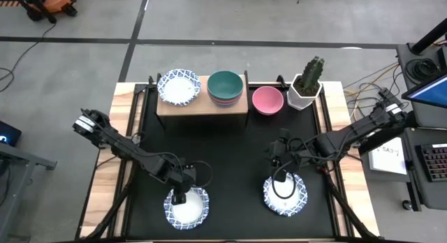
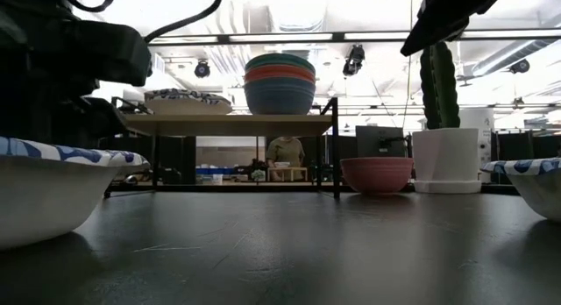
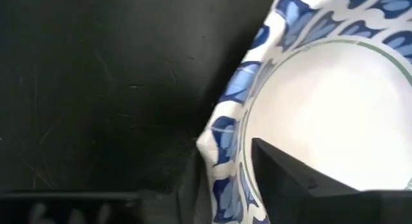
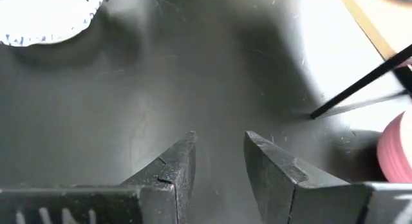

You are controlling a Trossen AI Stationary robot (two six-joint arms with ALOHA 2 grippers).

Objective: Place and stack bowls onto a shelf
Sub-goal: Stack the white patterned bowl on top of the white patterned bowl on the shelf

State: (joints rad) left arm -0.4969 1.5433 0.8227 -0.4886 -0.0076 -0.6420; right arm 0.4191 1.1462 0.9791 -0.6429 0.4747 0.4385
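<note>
Seen from above, at about seven o'clock on the large black mat [image 1: 230,152], the left gripper [image 1: 180,196] is down on the rim of a white bowl with a blue scalloped pattern [image 1: 187,207]; its wrist camera shows one dark finger inside the bowl [image 3: 335,114] and the other outside against the wall, so the fingers straddle the rim, but I cannot tell if they pinch it. I judge this bowl is about to be lifted, as the rim is the only thin part to hold. At eleven o'clock stands the low light-wood shelf on thin black legs [image 1: 202,107]. Its left end carries another blue-patterned white bowl [image 1: 179,86], and its right end carries a stack with a dark green bowl on top [image 1: 225,87]; the low view shows a red and a grey-blue one under it [image 2: 280,83]. The stack probably keeps space on the short board. Further right, a small pink bowl [image 1: 267,100] is on the mat just beside the shelf, and a white pot with a green cactus [image 1: 307,86] is at one o'clock. At three o'clock the right gripper [image 1: 279,153] hovers over bare mat, its fingers [image 4: 174,169] spread with nothing between them, near a third patterned bowl [image 1: 285,194], over which its cable hangs.
</note>
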